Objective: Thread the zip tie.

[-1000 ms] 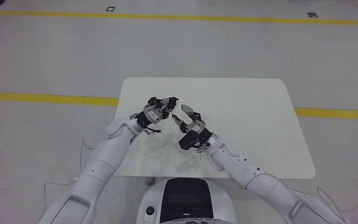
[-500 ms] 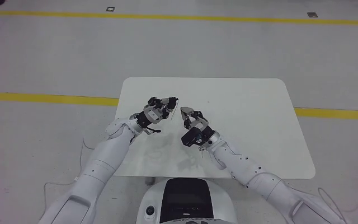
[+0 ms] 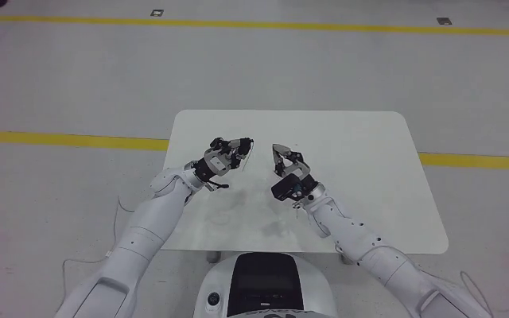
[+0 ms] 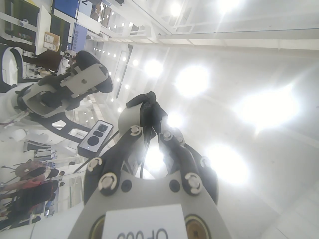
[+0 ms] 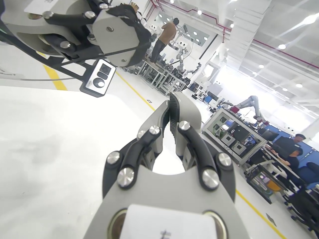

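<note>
one white table (image 3: pixel 358 159); zip tie (image 5: pixel 119 50) above

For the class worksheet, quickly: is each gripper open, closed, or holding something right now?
Left gripper: closed on the zip tie.
Right gripper: closed, with nothing visible between its fingertips.

Bright overhead light. In the left wrist view ceiling lamps (image 4: pixel 264 105) flare into white glare. The table (image 3: pixel 358 135) looks washed pale. Wrist views bend at the edges.
</note>
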